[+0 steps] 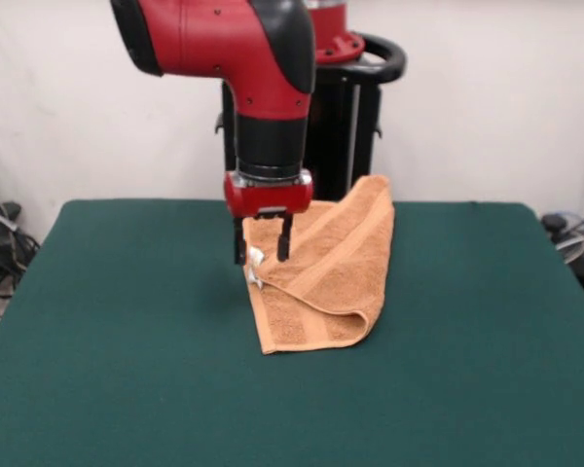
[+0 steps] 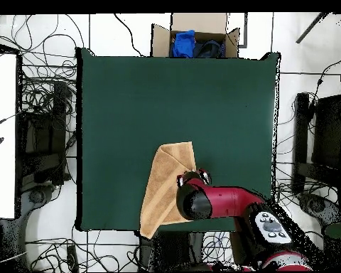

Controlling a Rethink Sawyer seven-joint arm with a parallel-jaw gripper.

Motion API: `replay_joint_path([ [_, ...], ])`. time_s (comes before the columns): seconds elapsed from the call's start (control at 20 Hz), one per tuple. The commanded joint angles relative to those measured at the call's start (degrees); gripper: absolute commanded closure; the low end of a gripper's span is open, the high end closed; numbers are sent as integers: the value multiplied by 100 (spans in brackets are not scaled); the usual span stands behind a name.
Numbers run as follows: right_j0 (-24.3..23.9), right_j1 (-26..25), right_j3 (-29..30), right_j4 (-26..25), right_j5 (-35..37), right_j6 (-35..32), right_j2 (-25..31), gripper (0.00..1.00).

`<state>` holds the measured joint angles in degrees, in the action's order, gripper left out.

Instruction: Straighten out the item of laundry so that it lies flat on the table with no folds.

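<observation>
The orange-tan towel [image 1: 336, 272] lies on the green table [image 1: 127, 341] folded over on itself, with a rounded fold at its near right corner and its far corner reaching past the table's far edge. A small white tag [image 1: 255, 259] shows at its left edge. My gripper [image 1: 263, 255] points straight down over that left edge by the tag, its fingers apart with nothing between them. In the overhead view the towel [image 2: 166, 188] runs to the table's [image 2: 131, 106] robot-side edge, and the gripper [image 2: 195, 175] is at its right edge, mostly hidden by the arm.
The black pedestal [image 1: 350, 117] stands behind the table's far edge. An open cardboard box [image 2: 196, 39] with blue cloth sits beyond the edge opposite the robot. Cables [image 2: 45, 106] lie on the floor around the table.
</observation>
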<state>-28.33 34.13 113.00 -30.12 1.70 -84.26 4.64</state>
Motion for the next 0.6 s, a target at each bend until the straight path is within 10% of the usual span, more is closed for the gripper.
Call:
replay_joint_path([
  [0.05,180,-198,55,86,-159,-944,210,0],
  [0.6,-136,-679,-261,-156,-405,-736,259,0],
])
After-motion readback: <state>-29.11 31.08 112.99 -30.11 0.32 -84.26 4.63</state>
